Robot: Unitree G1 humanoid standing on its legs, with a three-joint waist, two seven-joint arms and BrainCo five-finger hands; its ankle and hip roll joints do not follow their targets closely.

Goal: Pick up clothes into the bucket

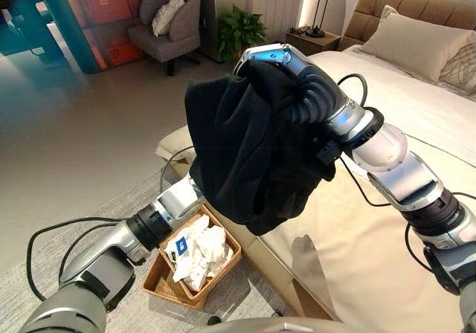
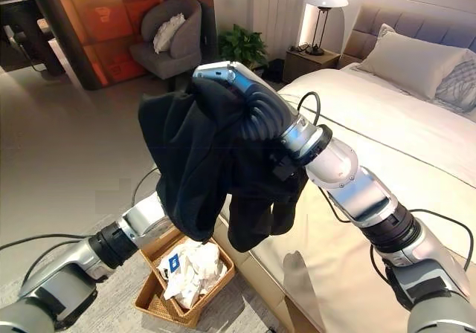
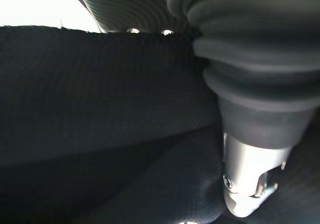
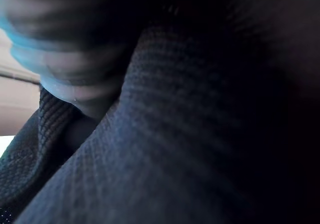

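1. Left eye view: a black garment is seen raised at the centre, draped over the right hand, whose ribbed cover and silver back show at 12 o'clock of the cloth. The fingers are buried in the fabric, so whether they are curled cannot be told. At 7 o'clock a wicker basket stands on the rug beside the bed, with white clothes lying in it. The left forearm reaches up from the lower left and vanishes behind the garment; the left hand itself is hidden.

2. Right eye view: the same scene is shown, with the garment hanging directly above the basket. An armchair, a potted plant and a lamp are seen at 12 o'clock.

3. Left wrist view: black ribbed cloth is seen pressed close, with a ribbed cover and a silver part at 4 o'clock. No fingers can be made out, so the left hand's state cannot be told.

4. Right wrist view: dark knitted cloth is seen very close, blurred; the fingers cannot be made out.
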